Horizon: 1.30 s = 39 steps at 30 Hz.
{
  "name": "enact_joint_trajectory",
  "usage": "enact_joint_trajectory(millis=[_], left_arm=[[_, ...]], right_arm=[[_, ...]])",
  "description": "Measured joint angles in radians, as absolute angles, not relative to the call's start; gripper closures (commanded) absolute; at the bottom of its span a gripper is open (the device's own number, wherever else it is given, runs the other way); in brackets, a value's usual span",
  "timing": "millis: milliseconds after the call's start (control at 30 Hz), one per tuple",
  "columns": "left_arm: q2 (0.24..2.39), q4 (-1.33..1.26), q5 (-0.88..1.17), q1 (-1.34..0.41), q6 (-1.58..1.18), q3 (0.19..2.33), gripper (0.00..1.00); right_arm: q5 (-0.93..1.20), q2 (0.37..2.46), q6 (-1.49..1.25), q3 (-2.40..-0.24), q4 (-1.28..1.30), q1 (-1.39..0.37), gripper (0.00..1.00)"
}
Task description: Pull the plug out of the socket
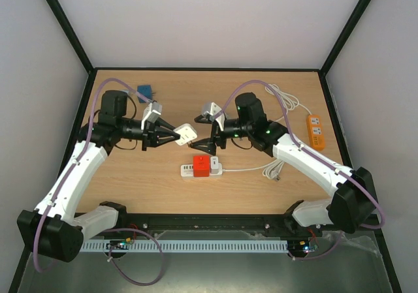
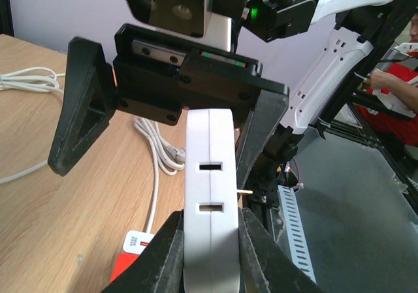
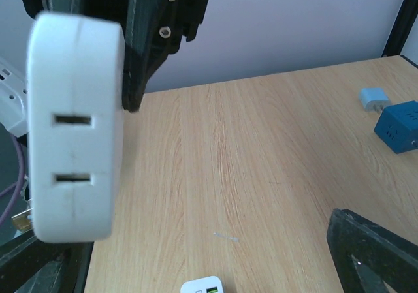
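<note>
My left gripper [image 1: 174, 135] is shut on a white plug block [image 1: 186, 134] and holds it in the air above the table. In the left wrist view the block [image 2: 209, 188] stands between my fingers [image 2: 160, 257], with two slots facing the camera and a brass prong [image 2: 245, 192] on its right side. My right gripper [image 1: 204, 134] is open wide right beside the block, touching nothing. In the right wrist view the block [image 3: 75, 123] hangs at the left, and one finger [image 3: 372, 254] shows at the lower right. The white socket strip [image 1: 212, 169] lies below with a red adapter [image 1: 201, 165] on it.
An orange socket strip [image 1: 316, 131] and a coiled white cable [image 1: 287, 100] lie at the right. A blue cube adapter [image 1: 145, 92] and a small grey-blue plug [image 3: 373, 98] lie at the back left. The strip's end shows in the right wrist view [image 3: 202, 285].
</note>
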<state>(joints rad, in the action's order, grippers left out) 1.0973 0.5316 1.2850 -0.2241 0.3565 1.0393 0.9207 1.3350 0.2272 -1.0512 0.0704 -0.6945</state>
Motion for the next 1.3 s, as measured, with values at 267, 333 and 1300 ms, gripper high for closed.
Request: enact_joint_trajectory(millis=[267, 333, 1300], left_arm=[[1.097, 0.514, 1.263, -0.239, 0.355, 1.010, 0.98], [1.097, 0.513, 1.254, -0.247, 0.355, 1.008, 0.98], [1.133, 0.575, 1.113, -0.347, 0.502, 1.033, 0.98]], right_arm=[[0.909, 1.335, 0.200, -1.058, 0.068, -0.698, 0.01], [0.904, 1.335, 0.194, -1.058, 0.068, -0.700, 0.01], [0.825, 1.337, 0.172, -1.080, 0.096, -0.705, 0.02]])
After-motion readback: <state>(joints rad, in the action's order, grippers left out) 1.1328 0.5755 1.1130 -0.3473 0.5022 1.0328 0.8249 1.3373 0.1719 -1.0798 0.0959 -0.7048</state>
